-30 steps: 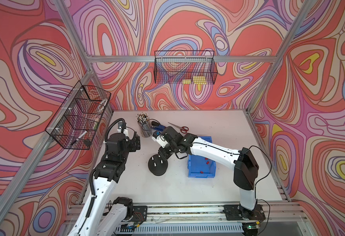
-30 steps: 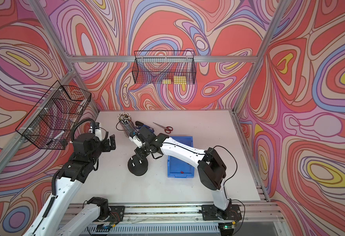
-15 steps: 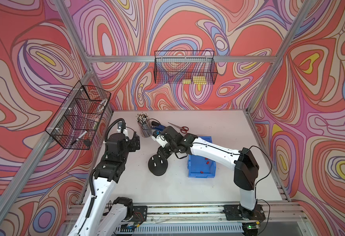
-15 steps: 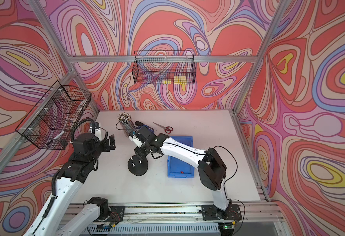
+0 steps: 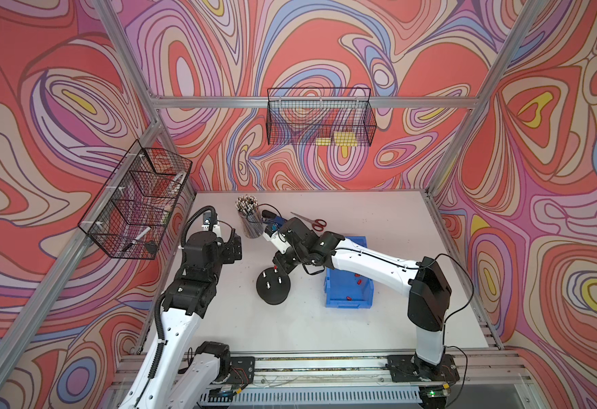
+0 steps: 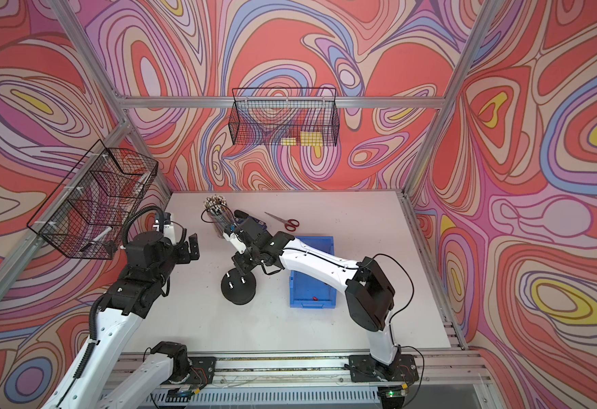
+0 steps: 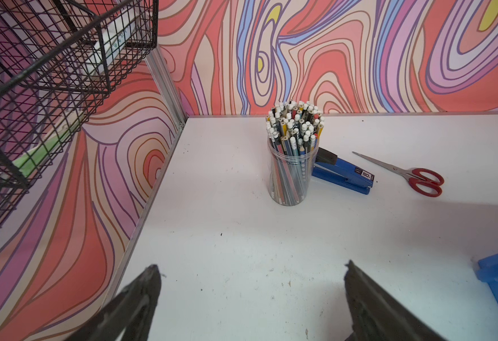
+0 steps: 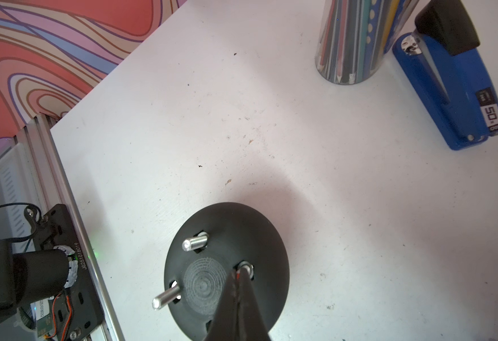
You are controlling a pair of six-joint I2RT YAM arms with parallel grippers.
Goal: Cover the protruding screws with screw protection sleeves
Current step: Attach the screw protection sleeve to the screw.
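Observation:
The black round base [image 5: 272, 292] [image 8: 265, 236] stands mid-table with the protruding screws [image 5: 280, 280] [image 8: 194, 243] upright in it. My right gripper [image 5: 278, 270] [image 8: 240, 270] hovers over the base's far side, shut. A thin sliver of a red screw protection sleeve [image 8: 237, 277] [image 5: 274, 270] shows pinched between its tips, right beside a bare screw [image 8: 246, 268]. One screw is hidden under the fingers. More sleeves [image 5: 357, 282] lie in the blue bin [image 5: 346, 304]. My left gripper [image 5: 235, 248] [image 7: 250, 274] hangs open over bare table to the left, holding nothing.
A clear cup of pencils [image 5: 251, 219] [image 7: 293, 165], a blue stapler [image 7: 342, 175] [image 8: 454, 97] and red-handled scissors [image 5: 313, 222] sit behind the base. Wire baskets hang on the left wall [image 5: 134, 209] and the back wall [image 5: 320, 120].
The right gripper stays over the base's far side with hardly any shift. The left arm has not moved.

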